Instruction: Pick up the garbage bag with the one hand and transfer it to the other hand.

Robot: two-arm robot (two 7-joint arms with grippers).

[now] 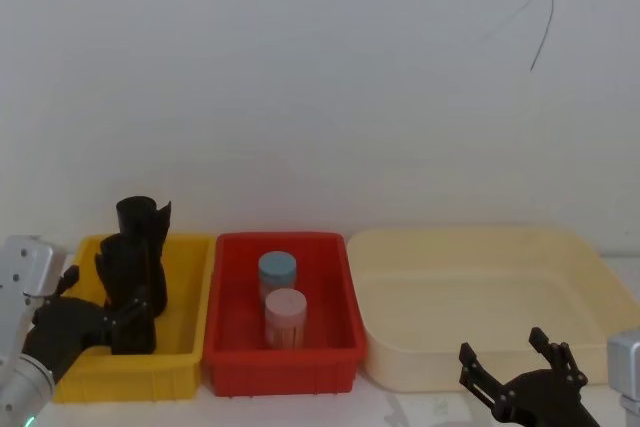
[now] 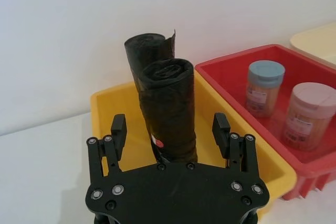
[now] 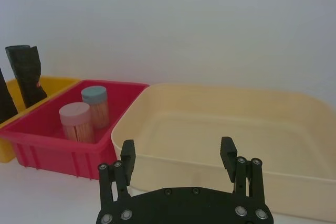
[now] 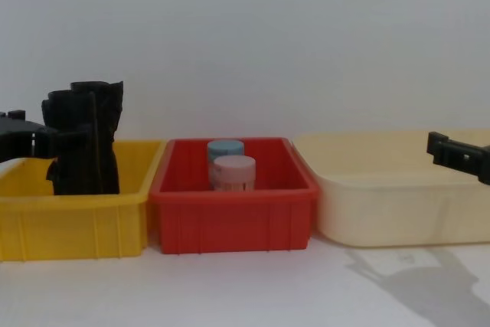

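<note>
Our left pincer is at the yellow plastic bin, jaws apart, straddling the chunky matte black garbage bag roll that stands upright inside. The left wrist view shows a gap at each finger, which the chest view hides. A slimmer black roll stands just behind. In the head view, our right pincer hovers spread open before the cream plastic tray.

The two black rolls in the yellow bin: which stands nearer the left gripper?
The chunky roll with the even top, standing between the fingers of the open left gripper. The slimmer roll with the flared top stands behind it.
</note>
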